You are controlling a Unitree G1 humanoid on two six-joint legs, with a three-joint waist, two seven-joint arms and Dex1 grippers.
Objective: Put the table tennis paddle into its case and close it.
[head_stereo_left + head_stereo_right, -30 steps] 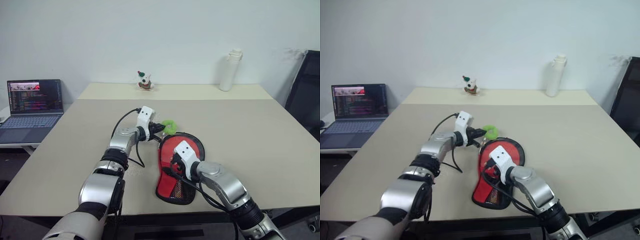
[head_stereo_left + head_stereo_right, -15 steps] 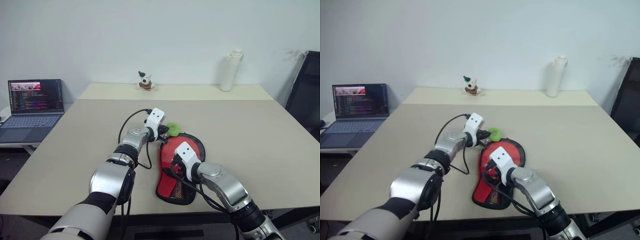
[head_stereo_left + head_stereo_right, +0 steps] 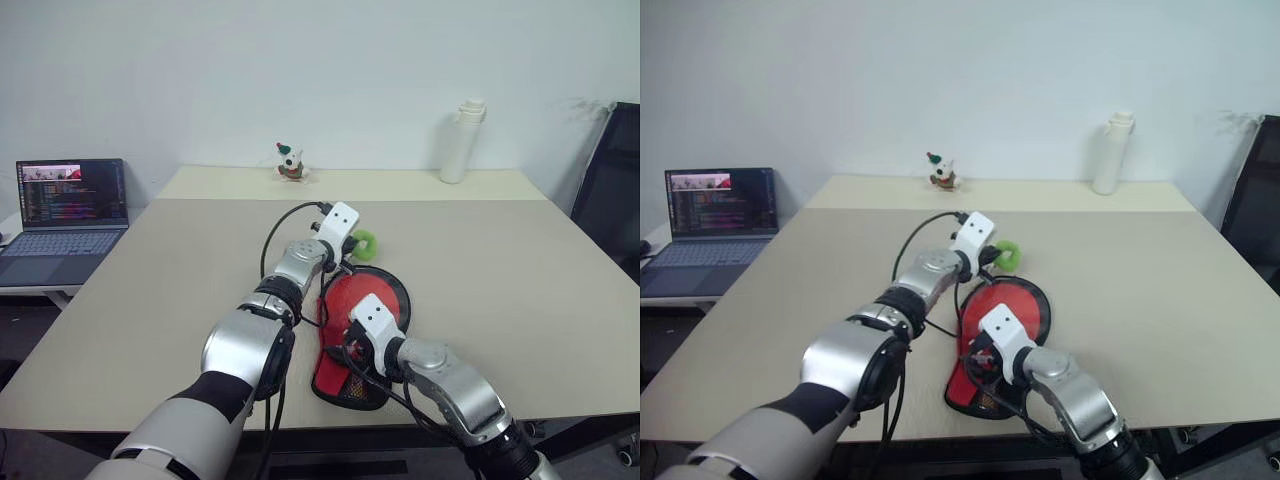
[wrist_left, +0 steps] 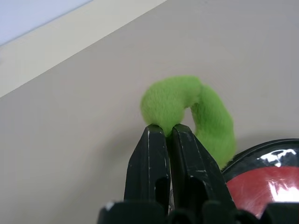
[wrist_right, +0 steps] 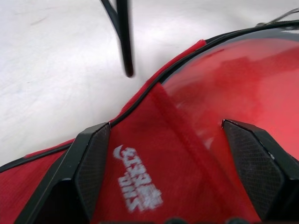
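Observation:
The case lies on the table, red with a white logo and black edging. The table tennis paddle's glossy red face shows inside it; its handle is hidden. A fuzzy green loop sits at the case's far rim, and my left gripper is shut on it. My right gripper is open just above the case's middle, one finger over the red fabric and the other over the paddle face.
On the left, off the table, a laptop stands open. A white bottle and a small figurine stand at the far edge. A black chair is at the right. A black cable hangs near the case.
My left gripper has carried the green loop to the right along the case's far rim and rolled a little. The right gripper has stayed over the case.

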